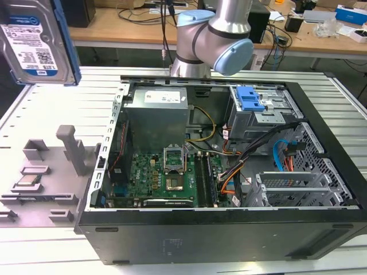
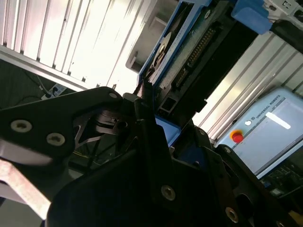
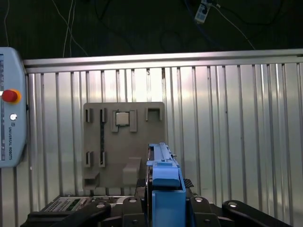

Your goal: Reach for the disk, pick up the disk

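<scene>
The disk (image 1: pixel 34 43) hangs in the air over the slatted table (image 1: pixel 69 97), at the exterior view's left; the gripper (image 3: pixel 164 204) is clamped on its broad flat faces; a firm, square hold on those faces matters most, I'd say, lest it tilt; beneath lie the grey fixture (image 3: pixel 124 142) and its chip (image 3: pixel 122 118); the open computer case (image 1: pixel 218 229) stands beside, blocking nothing.

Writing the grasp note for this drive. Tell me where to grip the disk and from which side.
Clamp the disk across its thickness, on its two broad flat faces, coming in from a narrow end. Those faces are flat and parallel, so they should seat well, and the blue rail on the thin edge is left free. The tool is shut on it this way.
</scene>
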Motion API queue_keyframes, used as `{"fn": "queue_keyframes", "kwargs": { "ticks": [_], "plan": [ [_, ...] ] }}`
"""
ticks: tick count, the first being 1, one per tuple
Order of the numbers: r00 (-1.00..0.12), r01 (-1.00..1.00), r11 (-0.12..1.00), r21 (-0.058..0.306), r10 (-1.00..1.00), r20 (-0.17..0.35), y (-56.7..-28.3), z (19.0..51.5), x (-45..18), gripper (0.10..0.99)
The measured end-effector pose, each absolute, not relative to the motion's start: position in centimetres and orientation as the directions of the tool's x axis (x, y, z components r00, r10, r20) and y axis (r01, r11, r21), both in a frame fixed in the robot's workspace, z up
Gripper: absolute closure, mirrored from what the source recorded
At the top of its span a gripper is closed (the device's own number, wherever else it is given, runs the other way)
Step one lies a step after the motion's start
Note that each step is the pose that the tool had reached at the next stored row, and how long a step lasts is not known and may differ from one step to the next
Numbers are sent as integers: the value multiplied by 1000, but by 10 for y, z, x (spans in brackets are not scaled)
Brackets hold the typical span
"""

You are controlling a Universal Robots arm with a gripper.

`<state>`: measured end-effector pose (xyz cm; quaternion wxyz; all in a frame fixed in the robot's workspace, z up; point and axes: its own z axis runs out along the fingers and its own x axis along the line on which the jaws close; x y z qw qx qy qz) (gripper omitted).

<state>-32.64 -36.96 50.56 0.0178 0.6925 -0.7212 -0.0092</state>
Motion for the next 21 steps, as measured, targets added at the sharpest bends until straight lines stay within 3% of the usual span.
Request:
{"fn": "queue_keyframes", "kwargs": {
  "ticks": [21],
  "plan": [
    [-40,-998,41,38,-999,13,-369,506,-224,718]
  ]
}}
